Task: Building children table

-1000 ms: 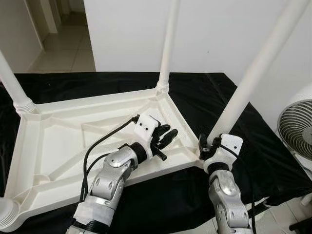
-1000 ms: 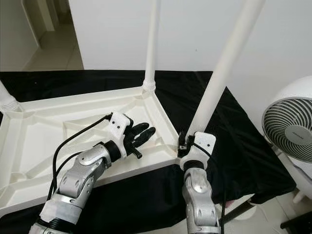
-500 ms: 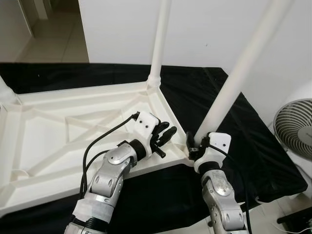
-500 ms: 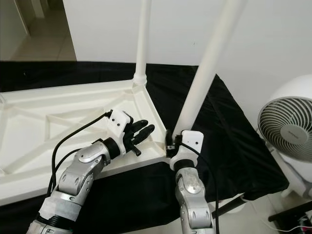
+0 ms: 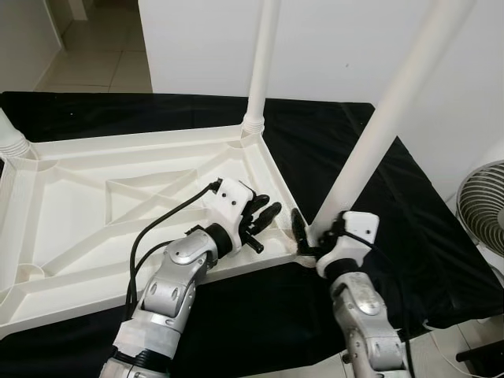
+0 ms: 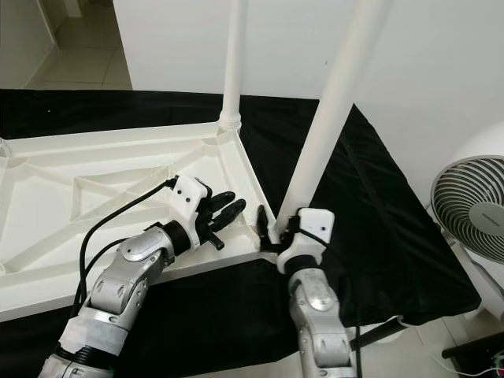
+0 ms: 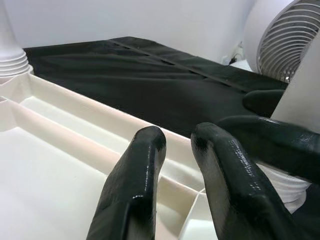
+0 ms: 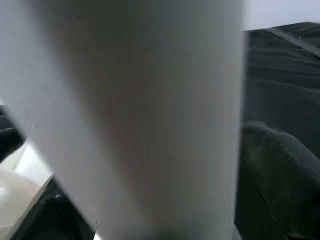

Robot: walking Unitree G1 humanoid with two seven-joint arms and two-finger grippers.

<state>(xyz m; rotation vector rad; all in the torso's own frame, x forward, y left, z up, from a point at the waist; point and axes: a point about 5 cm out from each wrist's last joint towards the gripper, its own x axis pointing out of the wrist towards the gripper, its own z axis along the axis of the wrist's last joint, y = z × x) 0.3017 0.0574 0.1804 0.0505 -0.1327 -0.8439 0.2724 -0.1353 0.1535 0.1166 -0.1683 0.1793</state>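
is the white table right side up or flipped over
Flipped over: the tabletop lies ribbed underside up on the black cloth, its legs pointing upward.

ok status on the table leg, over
Right gripper open around near leg at its base. Left gripper open, hovering just above upturned tabletop beside it. Nothing in the way.

home | white walls, tiled hallway floor far beyond left gripper | fan on floor, well right of right gripper
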